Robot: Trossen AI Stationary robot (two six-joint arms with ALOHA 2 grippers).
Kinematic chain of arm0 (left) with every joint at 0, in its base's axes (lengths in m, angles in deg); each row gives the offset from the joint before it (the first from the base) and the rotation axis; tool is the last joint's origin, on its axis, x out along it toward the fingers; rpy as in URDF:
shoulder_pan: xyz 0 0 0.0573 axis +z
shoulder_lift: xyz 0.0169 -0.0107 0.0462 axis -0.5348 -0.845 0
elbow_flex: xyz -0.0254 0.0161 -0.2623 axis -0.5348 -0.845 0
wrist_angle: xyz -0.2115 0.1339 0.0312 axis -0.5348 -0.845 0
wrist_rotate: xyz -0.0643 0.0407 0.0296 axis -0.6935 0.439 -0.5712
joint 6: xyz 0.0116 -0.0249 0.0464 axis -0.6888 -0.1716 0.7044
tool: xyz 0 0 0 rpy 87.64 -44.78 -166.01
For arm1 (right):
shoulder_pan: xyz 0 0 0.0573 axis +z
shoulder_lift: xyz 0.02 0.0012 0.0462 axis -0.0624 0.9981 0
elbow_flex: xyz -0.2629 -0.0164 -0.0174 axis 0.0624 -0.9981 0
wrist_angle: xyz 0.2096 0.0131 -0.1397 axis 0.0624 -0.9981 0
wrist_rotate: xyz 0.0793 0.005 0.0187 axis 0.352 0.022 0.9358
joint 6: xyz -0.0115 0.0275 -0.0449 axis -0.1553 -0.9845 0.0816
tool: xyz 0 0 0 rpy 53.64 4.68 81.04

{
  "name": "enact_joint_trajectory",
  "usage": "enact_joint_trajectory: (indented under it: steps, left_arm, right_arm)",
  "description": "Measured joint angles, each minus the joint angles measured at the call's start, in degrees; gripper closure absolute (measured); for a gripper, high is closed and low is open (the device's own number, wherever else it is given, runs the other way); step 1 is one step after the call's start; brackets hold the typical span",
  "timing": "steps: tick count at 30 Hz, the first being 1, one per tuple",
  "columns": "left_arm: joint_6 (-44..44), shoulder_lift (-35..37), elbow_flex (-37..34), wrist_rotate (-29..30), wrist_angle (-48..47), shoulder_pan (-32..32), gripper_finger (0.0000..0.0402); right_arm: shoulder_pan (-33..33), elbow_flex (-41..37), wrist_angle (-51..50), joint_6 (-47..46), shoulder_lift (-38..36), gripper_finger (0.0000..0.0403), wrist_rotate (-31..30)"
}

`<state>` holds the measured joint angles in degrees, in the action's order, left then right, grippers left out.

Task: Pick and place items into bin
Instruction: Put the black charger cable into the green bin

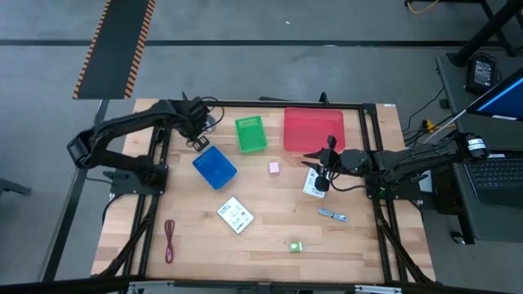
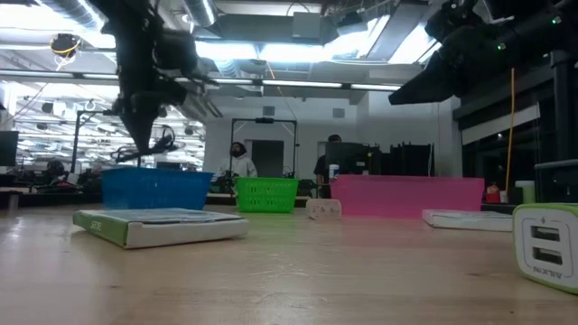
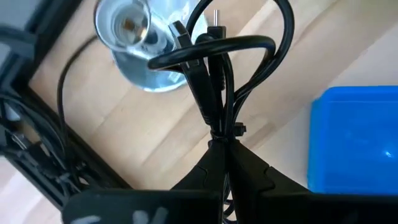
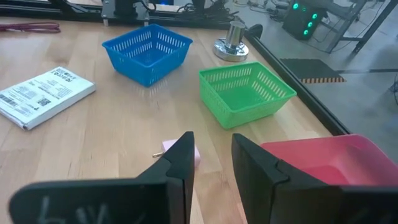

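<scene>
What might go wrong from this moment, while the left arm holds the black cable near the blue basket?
1. The black cable hangs in loose loops from the shut left tool; a loop may catch on the blue basket's rim and spill outside.
2. The loops hang close to the round silver metal object and might drag it.
3. The right tool hovers open beside the pink cube and might nudge it away.

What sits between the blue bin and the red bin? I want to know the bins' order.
The green bin stands between the blue bin and the red bin, as the high view shows; the low view shows the same order.
</scene>
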<state>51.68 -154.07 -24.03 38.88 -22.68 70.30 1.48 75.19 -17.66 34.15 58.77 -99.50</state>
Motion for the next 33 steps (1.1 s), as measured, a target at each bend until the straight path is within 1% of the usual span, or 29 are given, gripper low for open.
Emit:
enact_joint_trajectory:
  steps: [5, 9, 15, 24, 26, 30, 33]
  left_arm:
    - [0.44, 3.61, 0.00, -0.18, 2.56, -1.68, 0.0398]
    - [0.92, 4.94, 0.02, -0.29, 5.17, -3.65, 0.0398]
    - [4.55, 4.79, 0.02, -3.27, 8.28, -6.67, 0.0398]
    - [10.79, 4.61, 0.02, -3.26, 17.08, -10.74, 0.0398]
    - [12.34, 4.14, 0.02, -3.43, 20.30, -11.24, 0.0398]
    - [17.64, 1.54, 0.02, -6.66, 27.65, -11.56, 0.0398]
    - [21.31, -1.85, 0.04, -5.80, 30.82, -11.48, 0.0398]
  right_arm:
    - [-0.01, 0.00, 1.21, 1.00, -0.02, 0.0314, -0.01]
    - [-0.01, 0.00, 2.18, 1.31, -0.02, 0.0314, -0.01]
    - [-0.02, 0.00, 2.40, 1.34, -0.02, 0.0314, -0.02]
    - [-0.01, 0.00, 3.15, 1.38, -0.01, 0.0314, -0.01]
    - [-0.02, 0.00, 3.42, 1.40, 0.00, 0.0314, -0.02]
    - [-0.02, 0.00, 4.25, 2.76, 0.00, 0.0314, -0.02]
    - [-0.02, 0.00, 5.12, 2.76, 0.00, 0.0314, -0.02]
